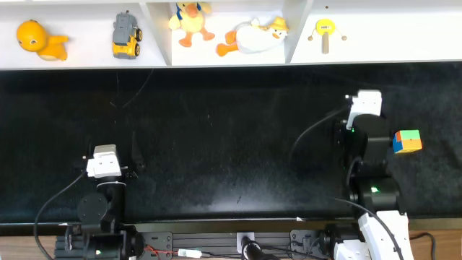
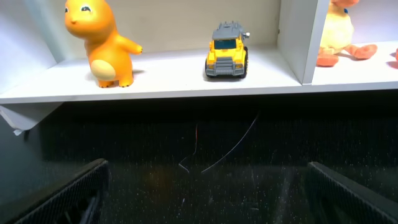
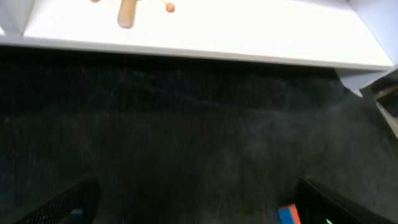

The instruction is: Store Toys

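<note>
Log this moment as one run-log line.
left pincer: open, empty | right pincer: open, empty | cube: on mat, not on shelf

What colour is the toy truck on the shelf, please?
Yellow and grey toy truck; left wrist view.

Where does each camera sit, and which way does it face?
Top view: fixed overhead, looking down on the black mat, shelf, left arm and right arm.
Left wrist view: on the left arm, facing the shelf's orange figure and yellow truck; left pincer open at the bottom edge.
Right wrist view: on the right arm, facing the wooden toy; right pincer open, colour cube nearby.
Shared: the truck, in top and left wrist views.
</note>
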`<state>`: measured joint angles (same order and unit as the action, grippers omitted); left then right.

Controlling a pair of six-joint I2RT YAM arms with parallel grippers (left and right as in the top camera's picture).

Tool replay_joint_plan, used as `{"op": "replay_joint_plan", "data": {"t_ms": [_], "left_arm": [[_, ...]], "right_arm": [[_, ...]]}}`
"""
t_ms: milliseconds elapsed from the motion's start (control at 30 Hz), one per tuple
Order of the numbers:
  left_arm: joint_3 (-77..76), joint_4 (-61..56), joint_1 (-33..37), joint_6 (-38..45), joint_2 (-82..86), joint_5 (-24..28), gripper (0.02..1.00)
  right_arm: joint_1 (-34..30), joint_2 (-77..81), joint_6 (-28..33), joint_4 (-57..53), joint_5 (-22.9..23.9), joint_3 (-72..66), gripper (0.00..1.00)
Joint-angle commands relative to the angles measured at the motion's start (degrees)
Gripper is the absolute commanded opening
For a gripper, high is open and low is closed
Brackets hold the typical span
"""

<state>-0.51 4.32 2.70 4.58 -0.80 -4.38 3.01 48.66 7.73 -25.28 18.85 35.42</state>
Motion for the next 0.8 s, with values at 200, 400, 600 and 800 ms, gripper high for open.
{"op": "replay_joint_plan", "data": {"t_ms": [200,400,600,800], "left_arm": [[0.1,0.1,-0.2,-0.2,0.6,-0.7,0.998],[0.1,0.1,-0.2,-0.2,0.6,-0.7,0.998],[0.1,0.1,-0.2,-0.2,0.6,-0.7,0.998],[0.1,0.1,-0.2,-0.2,0.6,-0.7,0.996]], "right_arm": [[-6.3,1.5,0.0,-0.9,-12.3,-1.2,0.993],[-26.3,6.6,0.0,1.7,-19.8,-1.2,0.996],[-38.7,13.6,13.9,3.0,-19.6,-1.2,0.965],[-39.7,20.9,29.7,4.3,-21.1,-0.6,0.895]]}}
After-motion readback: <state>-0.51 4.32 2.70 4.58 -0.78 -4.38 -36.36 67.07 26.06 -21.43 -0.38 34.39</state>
